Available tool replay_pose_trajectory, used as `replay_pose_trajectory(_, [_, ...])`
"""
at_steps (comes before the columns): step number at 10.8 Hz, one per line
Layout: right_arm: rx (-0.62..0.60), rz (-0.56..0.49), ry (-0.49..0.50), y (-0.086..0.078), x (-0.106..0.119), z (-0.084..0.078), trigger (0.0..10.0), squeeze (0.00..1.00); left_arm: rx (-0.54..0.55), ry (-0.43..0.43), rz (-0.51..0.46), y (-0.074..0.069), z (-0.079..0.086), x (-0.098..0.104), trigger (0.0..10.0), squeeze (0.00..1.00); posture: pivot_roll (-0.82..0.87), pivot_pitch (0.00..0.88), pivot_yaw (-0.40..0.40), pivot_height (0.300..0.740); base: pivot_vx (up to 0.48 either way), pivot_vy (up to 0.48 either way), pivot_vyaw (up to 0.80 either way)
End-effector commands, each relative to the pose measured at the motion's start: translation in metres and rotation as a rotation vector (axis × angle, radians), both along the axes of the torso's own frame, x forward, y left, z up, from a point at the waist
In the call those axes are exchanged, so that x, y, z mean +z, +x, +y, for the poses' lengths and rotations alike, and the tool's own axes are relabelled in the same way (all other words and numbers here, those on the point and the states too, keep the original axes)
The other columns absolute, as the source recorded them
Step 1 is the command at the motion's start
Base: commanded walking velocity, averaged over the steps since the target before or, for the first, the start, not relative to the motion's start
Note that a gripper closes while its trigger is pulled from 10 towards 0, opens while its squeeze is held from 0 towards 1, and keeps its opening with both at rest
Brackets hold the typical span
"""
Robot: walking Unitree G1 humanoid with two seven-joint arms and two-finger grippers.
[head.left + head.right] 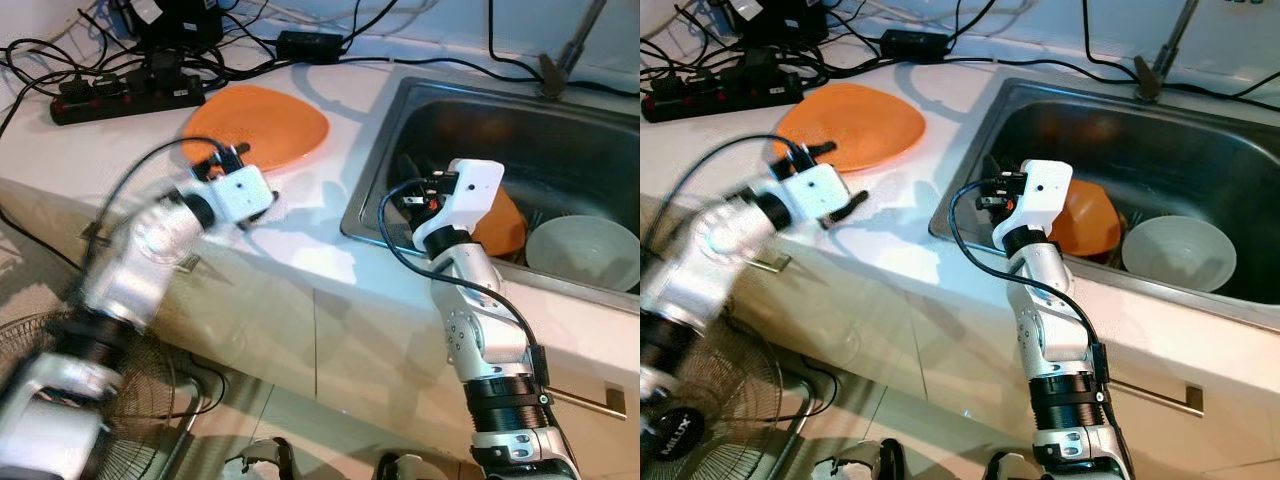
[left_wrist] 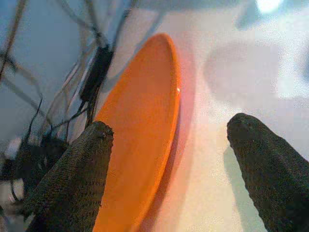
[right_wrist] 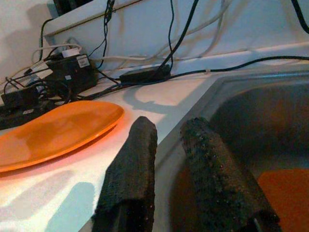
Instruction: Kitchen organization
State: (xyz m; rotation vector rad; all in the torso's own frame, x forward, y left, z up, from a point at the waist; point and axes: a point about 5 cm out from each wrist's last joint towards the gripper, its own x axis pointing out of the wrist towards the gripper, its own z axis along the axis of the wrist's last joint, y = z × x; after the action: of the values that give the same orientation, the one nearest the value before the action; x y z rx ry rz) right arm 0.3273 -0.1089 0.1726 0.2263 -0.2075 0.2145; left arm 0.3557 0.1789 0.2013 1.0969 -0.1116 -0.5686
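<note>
An orange plate (image 1: 262,125) lies flat on the white counter (image 1: 320,245), left of the sink. My left gripper (image 1: 835,172) hovers at the plate's near edge. In the left wrist view its fingers (image 2: 72,183) are spread wide, open, with the plate's rim (image 2: 166,140) between them and untouched. My right gripper (image 1: 410,198) hangs over the left rim of the steel sink (image 1: 375,170). Its fingers (image 3: 130,169) are nearly together, with nothing between them. Inside the sink sit an orange dish (image 1: 500,225) and a pale bowl (image 1: 582,250).
A black power strip (image 1: 125,100) and several tangled cables (image 1: 300,45) lie along the back of the counter, close behind the plate. A tap stem (image 1: 560,60) rises behind the sink. A floor fan (image 1: 130,420) stands at the lower left, beside the cabinet fronts.
</note>
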Motion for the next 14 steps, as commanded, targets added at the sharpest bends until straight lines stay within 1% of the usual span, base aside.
replay_pose_trajectory(1, [-0.005, 0.036, -0.007, -0.002, -0.008, 0.001, 10.0, 0.00, -0.015, 0.069, 0.015, 0.001, 0.003, 0.000, 10.0, 0.00, 0.05, 0.102, 0.055, 0.740, 0.000, 0.000, 0.00])
replay_pose_trajectory(2, [-0.004, 0.037, -0.002, -0.002, -0.008, 0.001, 10.0, 0.00, 0.006, 0.173, -0.010, 0.006, 0.010, 0.005, 10.0, 0.00, 0.06, 0.107, 0.059, 0.740, 0.000, 0.000, 0.00])
replay_pose_trajectory(3, [-0.005, 0.037, 0.000, -0.002, -0.008, 0.002, 10.0, 0.00, 0.014, 0.204, -0.015, 0.010, 0.013, 0.007, 10.0, 0.00, 0.06, 0.108, 0.060, 0.740, 0.000, 0.000, 0.00])
replay_pose_trajectory(4, [-0.005, 0.038, 0.001, -0.002, -0.009, 0.002, 10.0, 0.00, 0.028, 0.201, -0.018, 0.012, 0.014, 0.008, 10.0, 0.00, 0.05, 0.106, 0.062, 0.740, 0.000, 0.000, 0.00])
replay_pose_trajectory(5, [-0.010, 0.039, 0.003, -0.002, -0.009, 0.002, 10.0, 0.00, 0.045, 0.176, -0.018, 0.016, 0.014, 0.007, 10.0, 0.00, 0.05, 0.105, 0.062, 0.740, 0.000, 0.000, 0.00])
replay_pose_trajectory(7, [-0.010, 0.040, 0.003, -0.002, -0.009, 0.002, 10.0, 0.00, 0.047, 0.147, -0.034, 0.018, 0.012, 0.006, 10.0, 0.00, 0.05, 0.095, 0.063, 0.740, 0.000, 0.000, 0.00])
replay_pose_trajectory(9, [-0.003, 0.046, 0.005, -0.003, -0.013, 0.005, 10.0, 0.00, 0.066, 0.108, -0.068, 0.019, 0.012, 0.004, 10.0, 0.00, 0.05, 0.038, 0.068, 0.740, 0.000, 0.000, 0.00])
replay_pose_trajectory(10, [0.007, 0.044, 0.005, -0.002, -0.012, 0.008, 10.0, 0.00, 0.071, 0.079, -0.079, 0.020, 0.010, 0.006, 10.0, 1.00, 0.05, 0.015, 0.067, 0.740, 0.000, 0.000, 0.00])
replay_pose_trajectory(11, [0.013, 0.034, 0.008, 0.000, -0.009, 0.010, 10.0, 0.00, 0.091, 0.066, -0.088, 0.022, 0.011, 0.010, 10.0, 0.00, 0.05, 0.023, 0.066, 0.740, 0.000, 0.000, 0.00])
replay_pose_trajectory(13, [0.009, 0.039, 0.009, -0.001, -0.010, 0.009, 10.0, 0.00, 0.098, 0.064, -0.102, 0.023, 0.011, 0.009, 10.0, 0.00, 0.05, 0.034, 0.062, 0.740, 0.000, 0.000, 0.00])
replay_pose_trajectory(14, [0.005, 0.038, 0.008, 0.000, -0.010, 0.008, 10.0, 0.00, 0.087, 0.052, -0.085, 0.022, 0.009, 0.005, 0.0, 0.00, 0.05, 0.040, 0.062, 0.740, 0.000, 0.000, 0.00])
